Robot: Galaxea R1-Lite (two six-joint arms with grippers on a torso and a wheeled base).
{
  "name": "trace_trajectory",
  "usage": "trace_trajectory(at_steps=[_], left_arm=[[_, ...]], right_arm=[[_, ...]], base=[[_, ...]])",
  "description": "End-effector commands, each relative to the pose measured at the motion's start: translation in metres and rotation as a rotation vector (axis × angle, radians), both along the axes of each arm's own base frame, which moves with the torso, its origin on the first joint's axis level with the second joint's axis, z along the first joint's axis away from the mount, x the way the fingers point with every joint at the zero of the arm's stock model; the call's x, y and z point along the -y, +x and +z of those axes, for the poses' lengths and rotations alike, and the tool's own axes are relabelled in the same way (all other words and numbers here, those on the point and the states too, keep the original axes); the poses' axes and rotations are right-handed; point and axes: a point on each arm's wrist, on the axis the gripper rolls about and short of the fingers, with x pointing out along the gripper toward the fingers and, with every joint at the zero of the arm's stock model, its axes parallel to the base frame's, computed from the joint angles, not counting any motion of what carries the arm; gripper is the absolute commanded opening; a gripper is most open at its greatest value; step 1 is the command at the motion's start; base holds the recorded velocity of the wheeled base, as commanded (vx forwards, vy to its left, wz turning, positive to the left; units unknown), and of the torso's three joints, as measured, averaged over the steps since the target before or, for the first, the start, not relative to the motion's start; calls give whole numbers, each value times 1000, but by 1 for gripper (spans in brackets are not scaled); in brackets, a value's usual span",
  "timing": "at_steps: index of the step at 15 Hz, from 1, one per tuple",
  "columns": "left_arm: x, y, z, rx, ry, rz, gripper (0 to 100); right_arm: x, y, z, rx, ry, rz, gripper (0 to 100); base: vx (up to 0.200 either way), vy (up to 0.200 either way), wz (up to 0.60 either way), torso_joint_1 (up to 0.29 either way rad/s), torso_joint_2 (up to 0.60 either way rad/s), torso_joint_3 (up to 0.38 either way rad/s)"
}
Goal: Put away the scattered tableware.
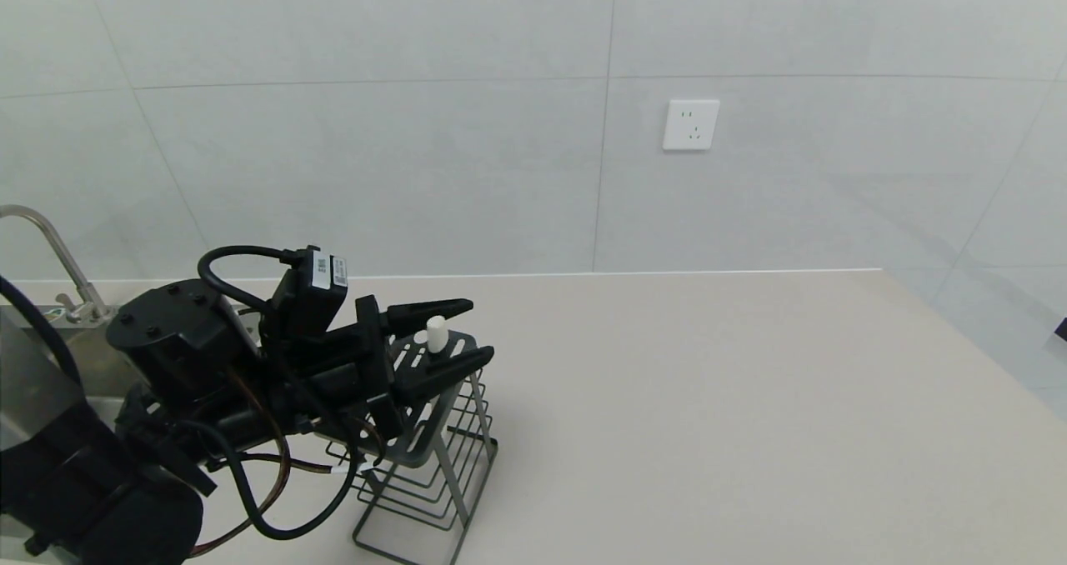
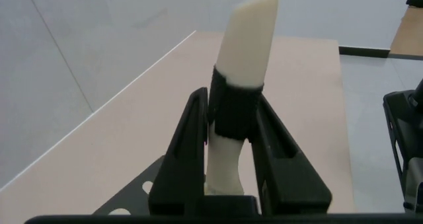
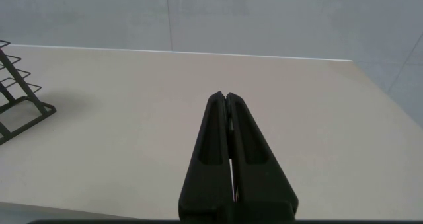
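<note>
Left tool (image 1: 481,327) straddles white handle (image 1: 436,333)

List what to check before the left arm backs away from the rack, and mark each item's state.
1. White-handled utensil stands upright through the slotted top of the rack: ok.
2. Left gripper is open, one finger on each side of the handle: ok.
3. Fingers are clear of the handle's black band: cannot tell; in the left wrist view they sit very close to it.
4. Utensil is fully seated in its slot: cannot tell; its lower end is hidden.
5. Right gripper is shut, over the bare counter and apart from the rack: ok.
</note>
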Motion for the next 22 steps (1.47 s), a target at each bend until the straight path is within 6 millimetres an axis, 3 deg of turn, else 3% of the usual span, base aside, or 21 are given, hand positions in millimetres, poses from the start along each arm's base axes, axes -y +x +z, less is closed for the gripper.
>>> trace_trajectory(at_steps=[1,8,15,22], left_arm=[[0,-1,2,8,-3,2,100],[-5,-10,15,49,-23,3,100],[-36,-49,24,61,-25,64,100],[-65,-118,35,161,-63,111,100]], right_arm=[[0,0,0,-1,0,0,0],[0,0,0,-1,0,0,0],[0,0,0,-1,0,1,0],[0,0,0,-1,0,1,0]], base=[[0,0,0,0,0,0],[0,0,0,0,0,0],[0,0,0,0,0,0],[0,0,0,0,0,0]])
